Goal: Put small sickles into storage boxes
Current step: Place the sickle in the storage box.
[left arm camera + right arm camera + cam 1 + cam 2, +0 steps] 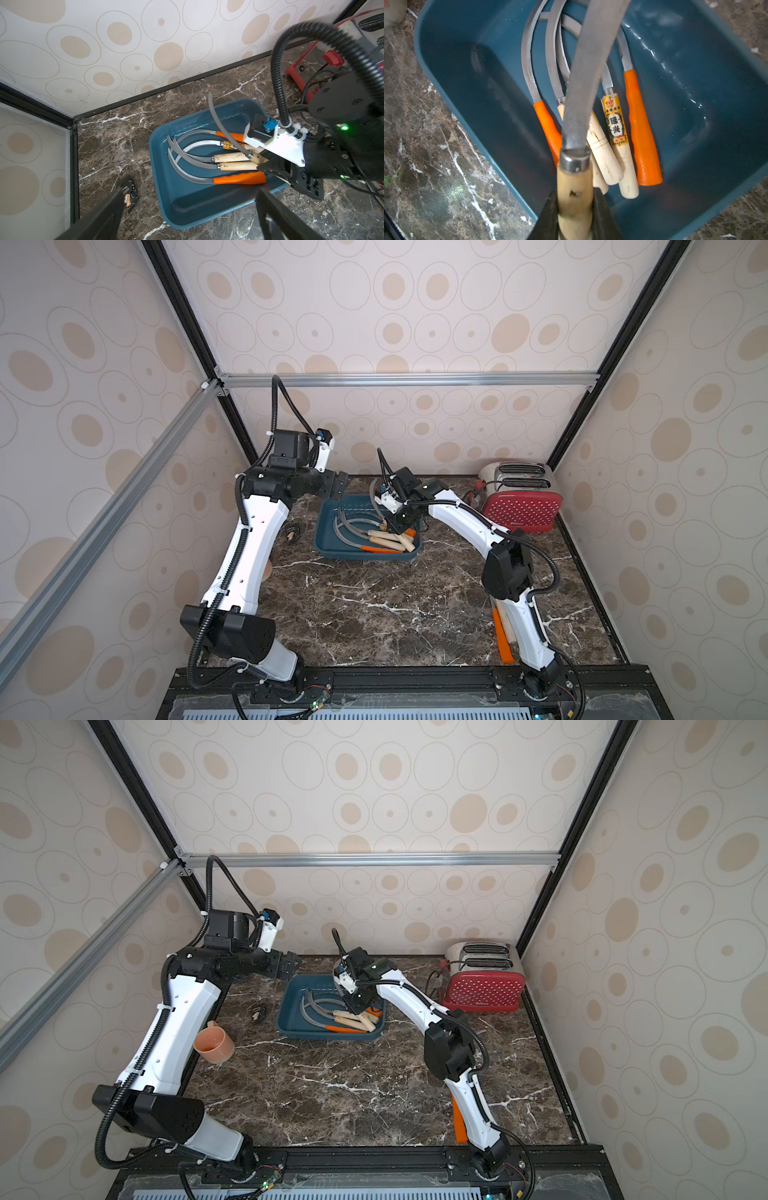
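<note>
The right gripper (pixel 574 209) hangs over the teal storage tray (pixel 187 205), its fingers (pixel 546 216) pinching the pale wooden handle of a wood-handled sickle (pixel 583 83) just below the metal collar. The grey blade juts out and arcs above the five small sickles (pixel 228 166) already lying in the tray, two with orange handles and three with wooden ones, with their blades curving opposite ways and crossing.

The left gripper (pixel 337 486) hovers by the tray's far corner with its fingers (pixel 104 214) spread and empty.

The long blade worries me. Held by the handle alone, it could swing in the grip. If let go from this height, it could hook the stacked blades or tip across the rim. From the left wrist view its tip seems to reach past the far edge, though I cannot tell how high it sits. The handles below are rounded and piled, so a drop onto them may roll it aside or knock one loose.

At least two more sickles, an orange-handled one (pixel 500 635) and a wooden one (pixel 508 624), lie on the marble surface (pixel 374 605) partly under the right arm. That looks an awkward reach, and a careless sweep could push them off the front edge.
</note>
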`<state>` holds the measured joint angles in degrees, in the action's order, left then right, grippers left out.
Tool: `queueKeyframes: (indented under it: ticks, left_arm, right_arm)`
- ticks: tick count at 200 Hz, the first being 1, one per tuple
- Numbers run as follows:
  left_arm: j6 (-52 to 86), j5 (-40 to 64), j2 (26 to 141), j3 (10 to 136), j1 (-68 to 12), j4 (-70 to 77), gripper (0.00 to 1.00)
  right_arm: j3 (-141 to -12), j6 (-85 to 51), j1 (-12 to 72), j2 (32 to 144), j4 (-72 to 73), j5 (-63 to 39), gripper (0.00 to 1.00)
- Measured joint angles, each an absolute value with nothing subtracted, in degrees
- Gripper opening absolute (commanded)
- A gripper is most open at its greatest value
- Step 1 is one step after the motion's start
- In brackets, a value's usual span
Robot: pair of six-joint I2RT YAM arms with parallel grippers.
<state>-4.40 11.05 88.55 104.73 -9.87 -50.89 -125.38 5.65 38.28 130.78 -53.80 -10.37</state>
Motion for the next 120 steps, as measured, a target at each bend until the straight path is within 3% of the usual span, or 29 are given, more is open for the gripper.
queueKeyframes:
  ticks: [120]
  left_arm:
    - [-5.5,10.9,88.8,104.8,-9.9,-50.9,0.99]
  right_arm:
    - [-138.2,16.2,44.3,142.6,-54.0,0.8,0.11]
